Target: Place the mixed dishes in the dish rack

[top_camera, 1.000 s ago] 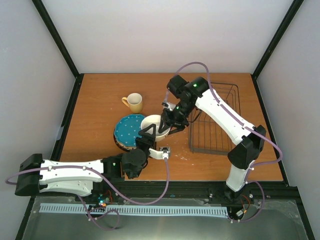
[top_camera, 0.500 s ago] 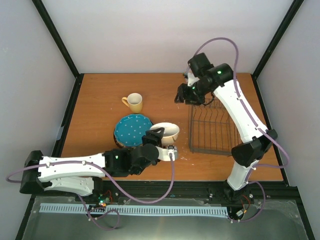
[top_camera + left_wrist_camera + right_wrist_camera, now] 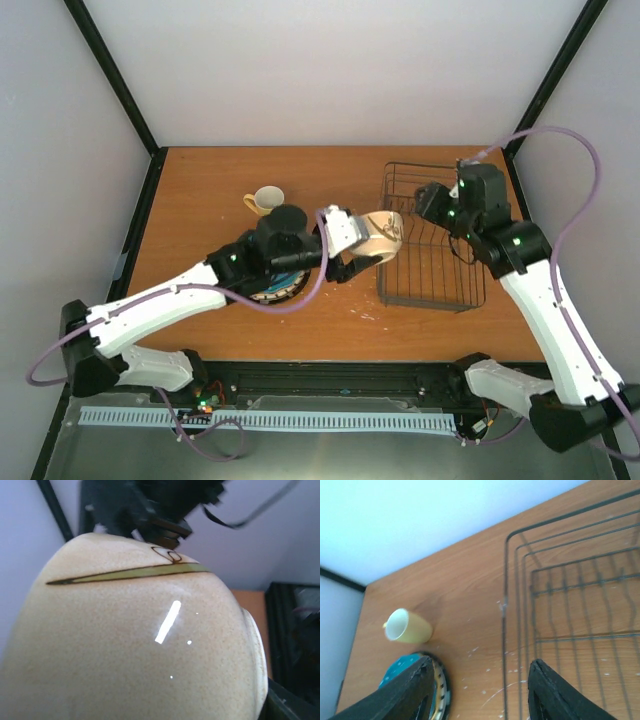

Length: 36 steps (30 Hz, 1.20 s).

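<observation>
My left gripper (image 3: 366, 248) is shut on the cream-white bowl (image 3: 384, 234), which hangs tipped on its side just left of the dish rack (image 3: 432, 245). In the left wrist view the bowl (image 3: 150, 645) fills the frame and hides the fingers. My right gripper (image 3: 427, 202) hovers over the rack's back left part. It (image 3: 482, 695) is open and empty, with the rack's wires (image 3: 570, 605) below it. The yellow mug (image 3: 266, 201) (image 3: 410, 626) stands on the table. The plate stack, teal one (image 3: 400, 674) on top, lies mostly under my left arm (image 3: 268, 287).
The wooden table (image 3: 200, 190) is bounded by black frame posts and white walls at the back and sides. White specks mark the wood beside the rack (image 3: 485, 690). My left arm stretches diagonally over the plates; my right arm rises along the rack's right side.
The right gripper let go of the bowl, opened wider and pulled back over the rack. The left arm lifted the bowl higher and carried it right to the rack's left edge.
</observation>
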Each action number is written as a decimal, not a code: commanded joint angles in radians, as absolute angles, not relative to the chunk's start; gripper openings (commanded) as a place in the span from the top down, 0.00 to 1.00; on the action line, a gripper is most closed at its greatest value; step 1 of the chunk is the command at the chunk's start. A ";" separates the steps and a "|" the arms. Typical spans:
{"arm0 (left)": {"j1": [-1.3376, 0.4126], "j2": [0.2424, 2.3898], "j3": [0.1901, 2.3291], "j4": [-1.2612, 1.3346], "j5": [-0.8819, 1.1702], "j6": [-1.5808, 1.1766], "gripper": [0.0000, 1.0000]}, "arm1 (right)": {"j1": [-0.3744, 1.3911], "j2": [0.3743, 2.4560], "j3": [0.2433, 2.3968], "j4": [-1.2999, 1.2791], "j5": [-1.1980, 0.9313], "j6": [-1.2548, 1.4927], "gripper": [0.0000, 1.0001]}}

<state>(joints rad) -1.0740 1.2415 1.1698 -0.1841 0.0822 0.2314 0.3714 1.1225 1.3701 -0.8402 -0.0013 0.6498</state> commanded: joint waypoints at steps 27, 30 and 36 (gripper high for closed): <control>-0.831 2.093 1.886 -0.317 1.166 -0.399 0.99 | 0.284 0.703 1.073 -0.645 0.485 0.776 0.45; -0.840 2.164 1.948 -0.461 1.141 -0.311 0.99 | 0.284 0.678 1.078 -0.656 0.532 0.770 0.45; -0.853 2.249 2.005 -0.621 1.062 -0.202 0.99 | 0.283 0.660 1.104 -0.667 0.582 0.736 0.44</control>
<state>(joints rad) -0.8440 2.2295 1.9263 -0.4606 1.1023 -0.3294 0.2905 0.6666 1.0607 -0.6605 0.5091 0.7563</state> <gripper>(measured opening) 0.690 0.554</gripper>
